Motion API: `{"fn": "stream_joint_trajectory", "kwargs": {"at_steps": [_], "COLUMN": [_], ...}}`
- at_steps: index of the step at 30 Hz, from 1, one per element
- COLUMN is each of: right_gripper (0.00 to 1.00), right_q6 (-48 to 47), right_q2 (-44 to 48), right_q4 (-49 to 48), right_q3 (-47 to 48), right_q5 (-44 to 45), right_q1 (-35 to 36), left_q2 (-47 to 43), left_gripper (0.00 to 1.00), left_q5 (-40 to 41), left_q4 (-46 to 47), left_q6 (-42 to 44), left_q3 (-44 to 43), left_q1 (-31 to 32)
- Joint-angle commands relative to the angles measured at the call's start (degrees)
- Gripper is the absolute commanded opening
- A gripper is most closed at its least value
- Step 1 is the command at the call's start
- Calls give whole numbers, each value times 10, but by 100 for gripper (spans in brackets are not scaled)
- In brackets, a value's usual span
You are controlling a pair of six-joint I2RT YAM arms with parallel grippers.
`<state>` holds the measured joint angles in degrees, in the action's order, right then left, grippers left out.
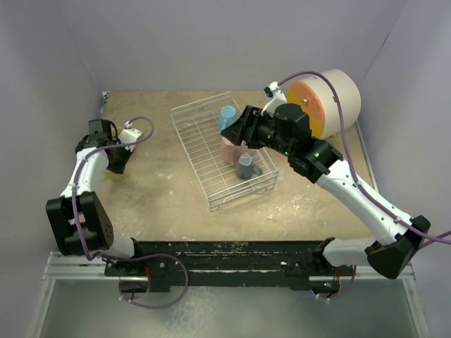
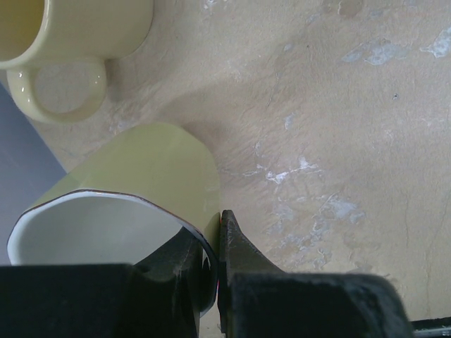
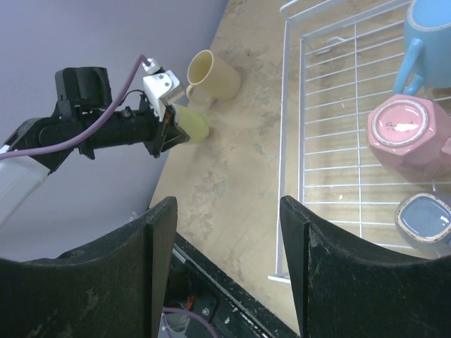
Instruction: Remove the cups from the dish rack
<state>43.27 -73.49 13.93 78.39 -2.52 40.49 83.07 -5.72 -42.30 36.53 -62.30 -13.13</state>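
Note:
My left gripper (image 2: 215,222) is shut on the wall of the lime green mug (image 2: 141,183), one finger inside and one outside, low over the table at the far left (image 1: 115,167). The cream-yellow mug (image 2: 77,28) stands just beyond it, also seen in the right wrist view (image 3: 211,76). The dish rack (image 1: 204,151) holds the light blue mug (image 1: 227,115), the pink mug (image 1: 231,150) and the grey-blue mug (image 1: 245,167). My right gripper (image 3: 225,211) is open and empty, hovering above the rack's far side (image 1: 236,130).
The round cream-and-orange drawer unit (image 1: 331,102) stands at the back right behind my right arm. The left wall is close to my left gripper and both unloaded mugs. The rack's left rim (image 3: 283,141) runs beside bare table.

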Motion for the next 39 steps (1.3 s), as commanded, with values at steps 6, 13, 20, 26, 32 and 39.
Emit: {"fn": "stream_joint_trajectory", "kwargs": {"at_steps": [6,13,20,26,32,39], "right_gripper": [64,64,65,66,66,66], "right_q6": [-9,-18,-20,-20,-34,-81], "right_q2": [7,1,-2,-1,-21,-100], "right_q4": [6,-3,9,17,67,155], "right_q3": [6,9,14,15,42,93], "right_q5": [14,23,25,29,50,148], "right_q1": [2,2,2,3,6,15], "left_q2": [20,46,26,-1,-35,-25], "left_gripper": [0,0,59,64,99,99], "left_q5": [4,-9,-36,-59,-101,-263], "left_q4": [74,63,10,-58,-149,-285], "left_q6": [16,23,15,3,9,-43], "left_q3": [23,17,-29,-105,-184,-337], "left_q1": [-17,-33,-35,-34,-34,-28]}}
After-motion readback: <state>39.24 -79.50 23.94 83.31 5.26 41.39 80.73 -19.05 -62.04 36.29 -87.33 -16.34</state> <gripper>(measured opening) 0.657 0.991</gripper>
